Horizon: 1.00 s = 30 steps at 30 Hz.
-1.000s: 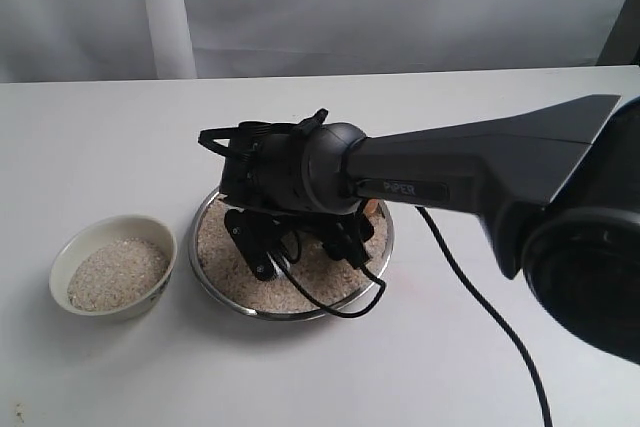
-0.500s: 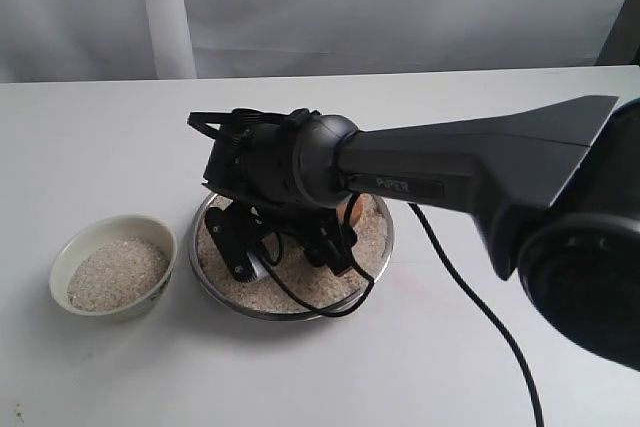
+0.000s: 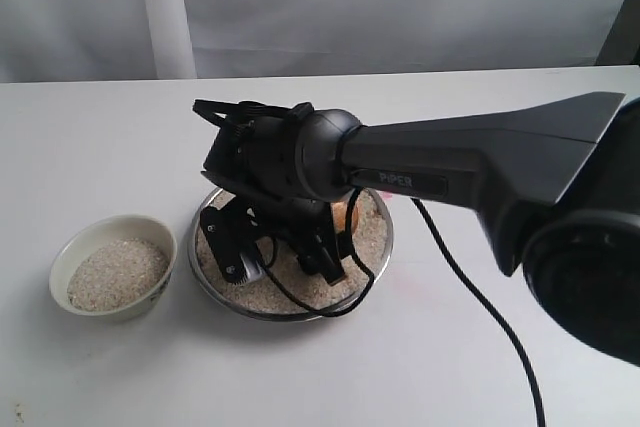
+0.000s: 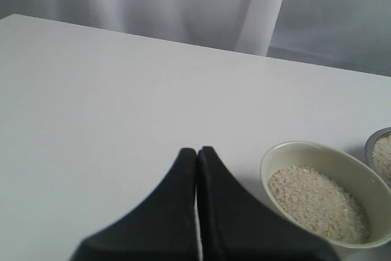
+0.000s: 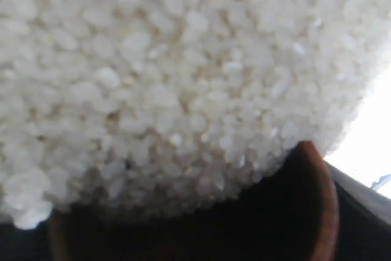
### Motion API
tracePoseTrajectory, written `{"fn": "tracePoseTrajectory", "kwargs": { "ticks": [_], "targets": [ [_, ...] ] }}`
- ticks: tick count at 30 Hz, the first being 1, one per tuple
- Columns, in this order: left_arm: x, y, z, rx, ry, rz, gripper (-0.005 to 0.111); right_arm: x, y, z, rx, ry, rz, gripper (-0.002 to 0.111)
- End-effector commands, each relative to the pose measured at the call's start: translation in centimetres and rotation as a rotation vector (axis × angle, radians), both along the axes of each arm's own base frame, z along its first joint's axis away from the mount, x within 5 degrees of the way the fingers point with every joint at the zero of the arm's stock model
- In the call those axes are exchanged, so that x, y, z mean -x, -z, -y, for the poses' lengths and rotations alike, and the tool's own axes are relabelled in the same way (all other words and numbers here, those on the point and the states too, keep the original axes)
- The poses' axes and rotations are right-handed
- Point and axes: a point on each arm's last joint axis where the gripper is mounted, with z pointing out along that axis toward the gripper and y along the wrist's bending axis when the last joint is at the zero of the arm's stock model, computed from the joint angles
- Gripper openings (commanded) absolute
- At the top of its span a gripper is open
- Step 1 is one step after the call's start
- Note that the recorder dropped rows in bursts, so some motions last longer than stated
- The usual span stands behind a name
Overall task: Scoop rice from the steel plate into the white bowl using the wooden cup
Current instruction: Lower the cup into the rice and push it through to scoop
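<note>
Lab-like: white table (image 3: pixel 100 127), curtain backdrop (image 3: pixel 400 7).

The right arm (image 3: pixel 470 162) overhangs the steel plate (image 3: pixel 300 314); white bowl (image 3: pixel 62 265) unobstructed.

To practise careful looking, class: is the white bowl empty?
No, in the exterior view the white bowl holds a layer of rice that covers its bottom.

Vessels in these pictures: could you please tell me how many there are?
3. The white bowl sits left of the steel plate; the wooden cup is over the plate's far side, partly hidden. The right arm may hide others.
</note>
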Motion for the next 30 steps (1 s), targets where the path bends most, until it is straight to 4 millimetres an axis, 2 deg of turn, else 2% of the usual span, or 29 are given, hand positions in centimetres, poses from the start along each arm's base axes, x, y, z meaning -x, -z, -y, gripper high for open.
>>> {"fn": "tracePoseTrajectory", "kwargs": {
  "ticks": [1,7,30],
  "targets": [
    [0.0,-0.2,0.1,0.006,0.006,0.013,0.000,0.3,0.4,-0.1,-0.079,0.060,-0.083,0.000],
    [0.0,-0.2,0.1,0.006,0.006,0.013,0.000,0.0,0.5,0.3,-0.107,0.086,-0.107,0.000],
    [0.0,-0.2,0.1,0.006,0.006,0.013,0.000,-1.0,-0.3,0.6,-0.395,0.202,-0.266,0.000]
  ]
}}
